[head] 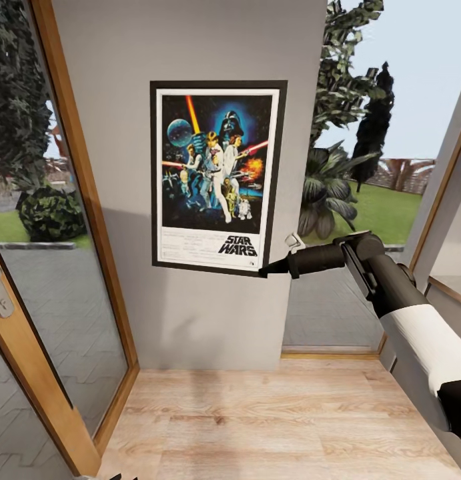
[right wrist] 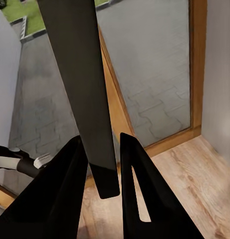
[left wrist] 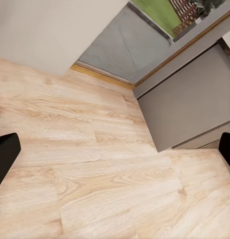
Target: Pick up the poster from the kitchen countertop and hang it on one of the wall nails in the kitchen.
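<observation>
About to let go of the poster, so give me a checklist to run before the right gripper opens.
1. Right gripper clamped on the poster edge: ok.
2. Poster flat against the grey wall: not yet, seen from the right wrist camera.
3. Poster upright, not tilted: ok.
4. Poster hooked on a nail: not yet, it is still clear of the wall.
5. Left gripper free, over the wood floor: ok.

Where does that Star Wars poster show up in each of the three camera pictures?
Head view: the poster is upright in front of the grey wall, centre, with the right end effector at its lower right corner.
Right wrist view: seen edge-on, a dark strip between the end effector's fingers.
Left wrist view: not in it.
Shared landmark: the light wooden floor.
</observation>
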Motion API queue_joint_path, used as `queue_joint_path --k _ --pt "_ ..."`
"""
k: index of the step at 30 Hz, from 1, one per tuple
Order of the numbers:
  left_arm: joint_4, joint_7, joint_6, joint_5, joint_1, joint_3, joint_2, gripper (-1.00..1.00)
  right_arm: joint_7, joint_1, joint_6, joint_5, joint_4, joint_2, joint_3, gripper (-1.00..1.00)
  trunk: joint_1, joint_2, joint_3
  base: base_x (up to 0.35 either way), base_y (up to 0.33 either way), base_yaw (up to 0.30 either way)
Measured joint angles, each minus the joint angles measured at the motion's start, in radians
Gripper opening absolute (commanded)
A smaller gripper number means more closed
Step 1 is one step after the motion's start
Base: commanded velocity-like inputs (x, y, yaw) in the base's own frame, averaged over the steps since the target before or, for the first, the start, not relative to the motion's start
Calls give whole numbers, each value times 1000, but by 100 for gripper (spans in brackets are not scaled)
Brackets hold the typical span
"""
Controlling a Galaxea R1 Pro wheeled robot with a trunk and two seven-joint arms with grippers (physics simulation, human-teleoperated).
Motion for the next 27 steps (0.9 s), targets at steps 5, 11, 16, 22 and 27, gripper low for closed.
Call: queue_joint_path --k 5,11,16,22,27 --pt "0 0 0 0 0 0 0 100 0 0 0 0 0 0 0 -100 0 0 0 0 0 0" --pt "0 0 0 0 0 -1 1 100 0 0 0 0 -1 -2 -1 -100 0 0 0 0 0 0" --pt "0 0 0 0 0 0 1 100 0 0 0 0 -1 -2 -1 -100 0 0 0 0 0 0" --pt "0 0 0 0 0 0 4 100 0 0 0 0 -14 -2 -2 -100 0 0 0 0 0 0" --pt "0 0 0 0 0 -1 6 100 -1 0 -1 0 -35 -2 -2 -100 0 0 0 0 0 0"
